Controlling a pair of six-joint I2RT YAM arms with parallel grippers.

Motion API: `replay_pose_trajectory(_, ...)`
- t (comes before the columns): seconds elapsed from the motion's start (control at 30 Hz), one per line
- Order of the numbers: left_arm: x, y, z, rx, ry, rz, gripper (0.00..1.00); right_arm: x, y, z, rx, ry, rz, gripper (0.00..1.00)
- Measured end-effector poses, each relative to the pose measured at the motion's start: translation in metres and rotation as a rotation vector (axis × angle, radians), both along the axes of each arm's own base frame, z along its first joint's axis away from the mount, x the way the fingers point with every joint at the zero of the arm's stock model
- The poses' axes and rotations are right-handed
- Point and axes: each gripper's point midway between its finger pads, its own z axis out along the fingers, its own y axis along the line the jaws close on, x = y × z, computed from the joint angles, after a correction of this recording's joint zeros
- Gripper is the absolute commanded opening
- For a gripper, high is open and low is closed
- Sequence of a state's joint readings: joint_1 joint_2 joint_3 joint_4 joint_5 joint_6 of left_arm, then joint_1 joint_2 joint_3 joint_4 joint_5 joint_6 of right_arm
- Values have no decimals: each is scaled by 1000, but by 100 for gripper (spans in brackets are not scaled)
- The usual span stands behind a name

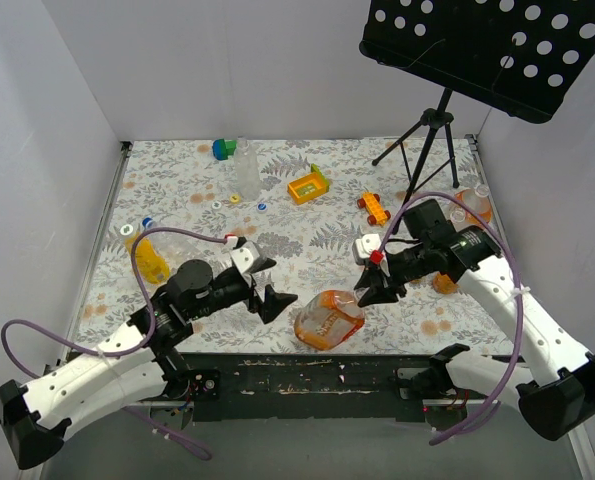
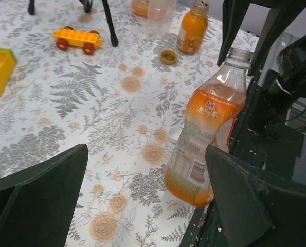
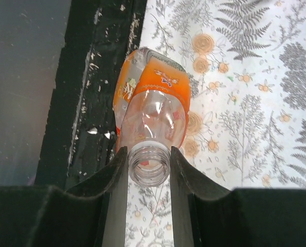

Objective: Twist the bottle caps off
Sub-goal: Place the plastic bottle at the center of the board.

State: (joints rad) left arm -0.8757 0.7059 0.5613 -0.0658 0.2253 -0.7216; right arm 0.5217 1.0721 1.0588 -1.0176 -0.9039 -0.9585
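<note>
while right fingers (image 3: 113,206) grip orange bottle (image 3: 154,98) by neck, left fingers (image 2: 45,190) spread

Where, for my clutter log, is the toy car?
In the top view, the orange toy car sits right of centre, between the yellow tray and the tripod.

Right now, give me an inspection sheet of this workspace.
Surface: floral tablecloth.
Job's things: orange-labelled bottle at the near edge, neck open; clear bottle standing at back; loose bottle caps beside it.
Clutter: yellow toy tray, orange toy car, green-and-blue block.
Grippers: left gripper jaws wide open, empty; right gripper jaws shut on the orange-labelled bottle's neck.
Cables: purple cables loop over both arms.
Surroundings: white walls; music stand back right.
</note>
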Motion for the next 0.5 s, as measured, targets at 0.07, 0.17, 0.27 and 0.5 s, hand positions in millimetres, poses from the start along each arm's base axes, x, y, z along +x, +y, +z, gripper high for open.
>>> replay_pose_trajectory(0.07, 3, 8, 7, -8, -33, 37, 98, 3, -5, 4, -23, -29, -17, 1)
replay_pose_trajectory(0.17, 9, 17, 11, -5, -61, 88, 98, 8, -16, 11, -53, -87, -62, 1)
replay_pose_trajectory(0.27, 14, 21, 7, 17, -63, 122, 98, 17, -31, 19, -88, -150, -133, 1)
replay_pose_trajectory(0.5, 20, 26, -24, 100, -26, 155, 98, 39, -59, 39, -181, -272, -265, 1)
